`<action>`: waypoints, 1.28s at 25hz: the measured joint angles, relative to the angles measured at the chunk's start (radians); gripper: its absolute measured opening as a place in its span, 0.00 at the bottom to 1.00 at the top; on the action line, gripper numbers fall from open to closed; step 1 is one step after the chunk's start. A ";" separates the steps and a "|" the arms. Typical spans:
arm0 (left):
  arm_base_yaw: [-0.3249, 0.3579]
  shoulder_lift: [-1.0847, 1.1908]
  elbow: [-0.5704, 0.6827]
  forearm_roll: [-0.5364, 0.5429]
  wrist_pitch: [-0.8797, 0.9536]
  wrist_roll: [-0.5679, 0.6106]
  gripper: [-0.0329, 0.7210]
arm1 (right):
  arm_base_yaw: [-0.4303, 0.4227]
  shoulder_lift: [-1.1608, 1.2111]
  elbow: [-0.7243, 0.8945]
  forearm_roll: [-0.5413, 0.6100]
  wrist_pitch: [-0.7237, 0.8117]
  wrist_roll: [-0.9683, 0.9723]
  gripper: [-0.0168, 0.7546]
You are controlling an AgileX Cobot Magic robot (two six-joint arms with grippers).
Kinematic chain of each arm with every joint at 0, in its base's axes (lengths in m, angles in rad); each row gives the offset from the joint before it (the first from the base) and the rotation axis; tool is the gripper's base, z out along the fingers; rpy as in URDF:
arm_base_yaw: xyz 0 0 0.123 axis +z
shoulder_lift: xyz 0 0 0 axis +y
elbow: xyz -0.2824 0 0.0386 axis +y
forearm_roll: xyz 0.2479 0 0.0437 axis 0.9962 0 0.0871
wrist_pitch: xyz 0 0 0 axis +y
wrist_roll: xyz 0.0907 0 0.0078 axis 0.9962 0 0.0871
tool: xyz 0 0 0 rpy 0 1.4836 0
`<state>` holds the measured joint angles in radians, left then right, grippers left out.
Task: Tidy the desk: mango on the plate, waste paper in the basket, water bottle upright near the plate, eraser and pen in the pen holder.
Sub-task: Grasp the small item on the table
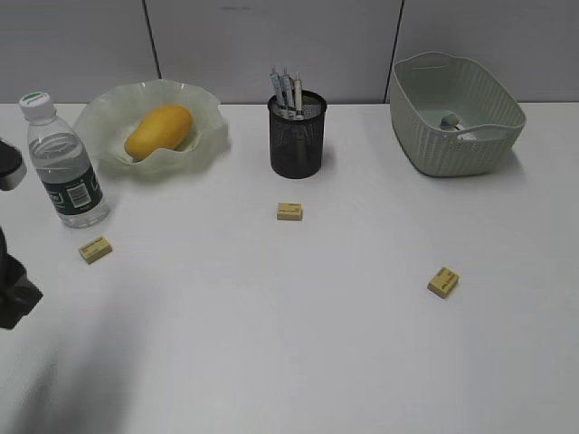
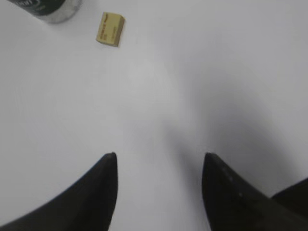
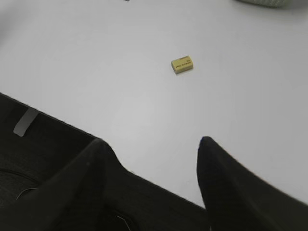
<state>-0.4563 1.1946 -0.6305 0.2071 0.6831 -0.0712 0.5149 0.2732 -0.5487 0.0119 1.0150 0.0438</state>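
Observation:
The mango [image 1: 159, 130] lies in the wavy-rimmed plate [image 1: 210, 113] at the back left. The water bottle [image 1: 63, 165] stands upright beside the plate. The pen holder [image 1: 297, 136] holds several pens [image 1: 288, 93]. The waste paper [image 1: 450, 120] lies in the basket [image 1: 457, 154] at the back right. Three yellow erasers lie on the desk [image 1: 289, 344]: left [image 1: 95, 249], middle [image 1: 289, 212], right [image 1: 443, 282]. My left gripper [image 2: 160, 156] is open and empty, short of the left eraser [image 2: 110, 29]. My right gripper [image 3: 151, 142] is open and empty at the desk's front edge, with the right eraser [image 3: 183, 64] ahead.
Part of the left arm [image 1: 14, 271] shows at the exterior view's left edge. The bottle's base [image 2: 50, 7] shows at the top left of the left wrist view. The desk's front edge [image 3: 53, 118] and dark floor show below my right gripper.

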 joint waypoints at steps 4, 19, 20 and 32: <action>0.141 0.156 -0.085 -0.180 -0.039 0.162 0.61 | 0.000 0.000 0.000 0.000 0.000 0.000 0.64; 0.193 0.615 -0.494 -0.233 0.080 0.423 0.71 | 0.000 0.000 0.000 0.000 0.000 0.001 0.64; 0.193 0.644 -0.519 -0.232 0.096 0.430 0.71 | 0.000 0.000 0.000 0.000 0.000 0.001 0.64; 0.196 0.811 -0.659 -0.188 0.207 0.498 0.67 | 0.000 0.000 0.000 -0.001 0.001 0.001 0.64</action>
<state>-0.2602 2.0053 -1.2890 0.0195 0.8903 0.4268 0.5149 0.2732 -0.5487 0.0112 1.0159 0.0447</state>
